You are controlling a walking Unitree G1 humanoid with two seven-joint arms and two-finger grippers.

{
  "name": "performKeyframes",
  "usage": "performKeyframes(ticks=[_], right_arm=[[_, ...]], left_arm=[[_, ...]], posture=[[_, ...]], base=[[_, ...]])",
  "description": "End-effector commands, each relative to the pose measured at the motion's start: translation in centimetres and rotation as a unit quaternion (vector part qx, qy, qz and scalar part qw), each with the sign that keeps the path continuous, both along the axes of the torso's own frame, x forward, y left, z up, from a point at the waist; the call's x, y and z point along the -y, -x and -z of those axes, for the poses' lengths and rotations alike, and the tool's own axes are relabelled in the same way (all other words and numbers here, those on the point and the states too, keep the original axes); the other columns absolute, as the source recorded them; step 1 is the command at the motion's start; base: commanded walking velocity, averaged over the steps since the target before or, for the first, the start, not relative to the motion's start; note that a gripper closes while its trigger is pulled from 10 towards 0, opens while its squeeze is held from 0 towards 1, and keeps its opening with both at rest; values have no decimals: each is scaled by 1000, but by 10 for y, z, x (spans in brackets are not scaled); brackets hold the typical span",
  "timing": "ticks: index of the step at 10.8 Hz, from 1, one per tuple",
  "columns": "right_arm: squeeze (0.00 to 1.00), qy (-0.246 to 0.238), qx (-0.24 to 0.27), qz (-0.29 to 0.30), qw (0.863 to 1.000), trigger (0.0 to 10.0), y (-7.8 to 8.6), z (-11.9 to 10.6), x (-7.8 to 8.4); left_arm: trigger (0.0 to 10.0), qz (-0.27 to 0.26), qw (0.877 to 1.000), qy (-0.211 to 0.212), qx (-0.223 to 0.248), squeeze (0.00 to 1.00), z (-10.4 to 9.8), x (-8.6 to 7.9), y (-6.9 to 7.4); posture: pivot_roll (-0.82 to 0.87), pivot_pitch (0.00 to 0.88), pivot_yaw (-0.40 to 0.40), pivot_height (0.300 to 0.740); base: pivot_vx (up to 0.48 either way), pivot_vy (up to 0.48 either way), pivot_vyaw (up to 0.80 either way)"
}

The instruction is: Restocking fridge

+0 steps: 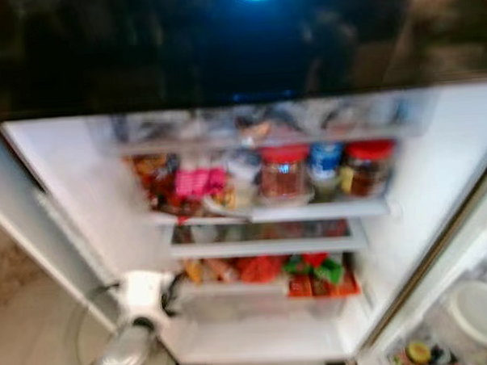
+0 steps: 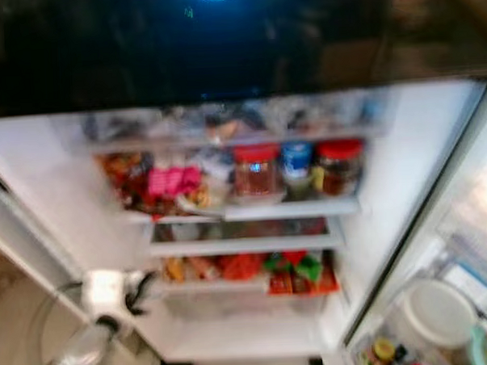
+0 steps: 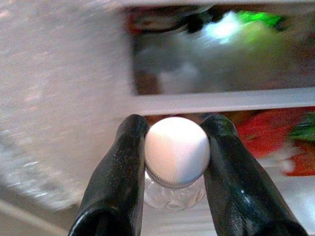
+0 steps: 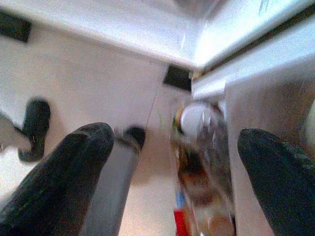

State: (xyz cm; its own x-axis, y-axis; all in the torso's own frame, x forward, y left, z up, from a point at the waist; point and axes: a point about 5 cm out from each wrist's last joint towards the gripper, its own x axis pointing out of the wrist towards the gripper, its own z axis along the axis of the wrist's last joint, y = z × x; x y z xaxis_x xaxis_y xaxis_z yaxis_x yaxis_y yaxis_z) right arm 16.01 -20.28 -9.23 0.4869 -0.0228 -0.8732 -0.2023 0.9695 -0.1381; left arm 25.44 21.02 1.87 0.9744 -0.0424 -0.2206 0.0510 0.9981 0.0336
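Observation:
The fridge stands open before me, blurred. Low at its left side, my left gripper reaches in beside the lower shelf. In the left wrist view this gripper is shut on the white cap of a clear bottle, facing the shelf edge and red and green packets. My right gripper is open, its fingers wide apart, pointing down at the floor and the door's shelf.
Red-lidded jars, a blue-lidded jar and a pink packet crowd the middle shelf. Red and green packets lie lower down. The white bottom shelf looks bare. The right door bin holds a white-lidded tub.

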Motion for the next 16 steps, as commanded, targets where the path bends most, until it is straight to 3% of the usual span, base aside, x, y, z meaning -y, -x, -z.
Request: performKeyframes(ticks=[1, 5, 13, 16], right_arm=[[0, 9, 10, 8, 1000, 10000, -1, -2, 7], [0, 8, 9, 7, 1000, 10000, -2, -2, 7], [0, 10, 8, 7, 1000, 10000, -2, -2, 8], [0, 14, 9, 5, 1000, 10000, -2, -2, 8]], left_arm=[[10000, 12, 1000, 7, 1, 0, 0, 8, -3], [10000, 18, 1000, 12, 1, 0, -1, 9, -4], [10000, 44, 999, 18, 7, 0, -2, 15, -3], [10000, 47, 999, 18, 8, 0, -3, 16, -4]], posture=[[-12, 0, 18, 740], [-11, 0, 18, 740], [-3, 0, 12, 740], [-3, 0, 12, 701]], base=[[289, 0, 0], [280, 0, 0], [0, 0, 0], [0, 0, 0]])
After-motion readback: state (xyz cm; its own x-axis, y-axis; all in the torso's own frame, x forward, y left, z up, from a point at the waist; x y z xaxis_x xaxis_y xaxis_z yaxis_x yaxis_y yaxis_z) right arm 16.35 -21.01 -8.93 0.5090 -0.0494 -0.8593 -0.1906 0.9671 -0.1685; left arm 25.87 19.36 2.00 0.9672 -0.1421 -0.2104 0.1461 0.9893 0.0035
